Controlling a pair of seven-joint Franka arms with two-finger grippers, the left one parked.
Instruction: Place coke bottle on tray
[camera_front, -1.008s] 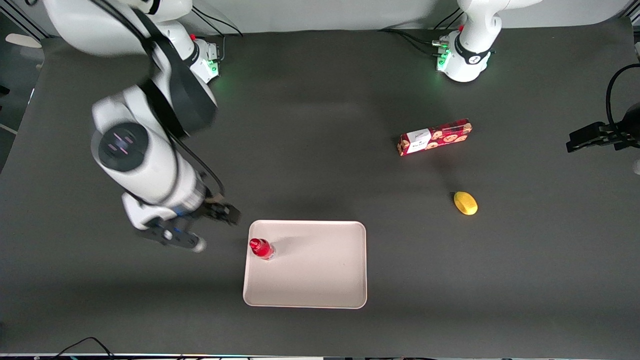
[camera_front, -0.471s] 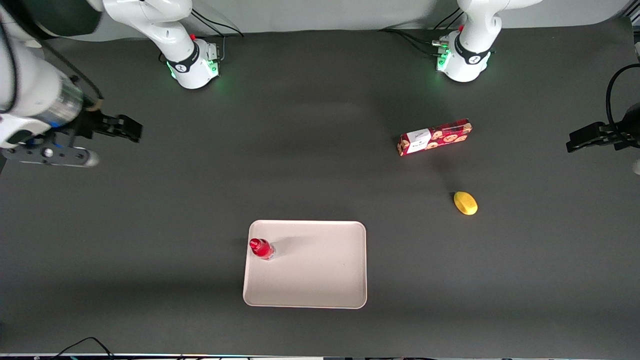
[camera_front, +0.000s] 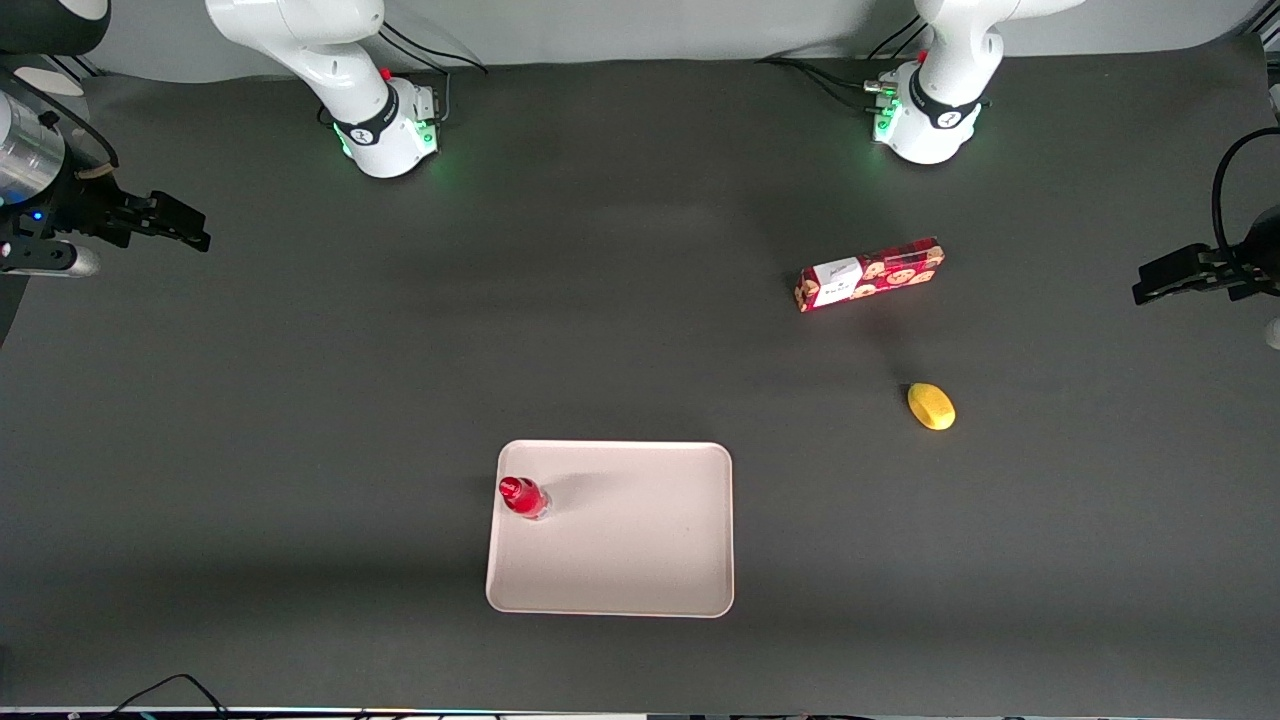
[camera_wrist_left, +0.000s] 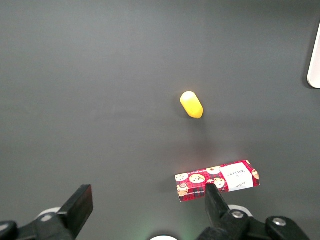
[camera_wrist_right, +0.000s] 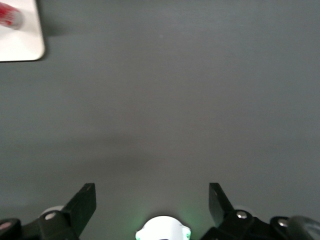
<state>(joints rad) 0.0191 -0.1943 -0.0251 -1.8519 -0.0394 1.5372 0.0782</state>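
coke bottle (camera_front: 522, 497) is standing upright on the tray (camera_front: 630, 560), cap up, so its long axis points straight at the ceiling. It sits just inside the tray rim, at the corner toward the working arm's end of the table and on the side farther from the front camera. Rest of the tray surface is bare. From where I sit the placement reads as done, nothing left but to stay clear

Relation that matters now: bottle vs my gripper (camera_front: 165, 222). The gripper is well apart from it, up high at the working arm's edge of the table, farther from the front camera than the tray. The bottle lies from it toward the table middle and nearer the front camera. In the right wrist view I see the fingers (camera_wrist_right: 80, 205) spread wide with nothing but dark mat between them, so it's released and empty. Same view catches only a tray corner and the red bottle (camera_wrist_right: 10, 15) on it, far off

If I had to go back in, I'd judge a side approach across the short tray rim, since the bottle is slim, upright and tippy

Off-task stuff: cookie box (camera_front: 868, 274) and yellow object (camera_front: 931, 406), both toward the parked arm's end, well apart from the tray, not in my path
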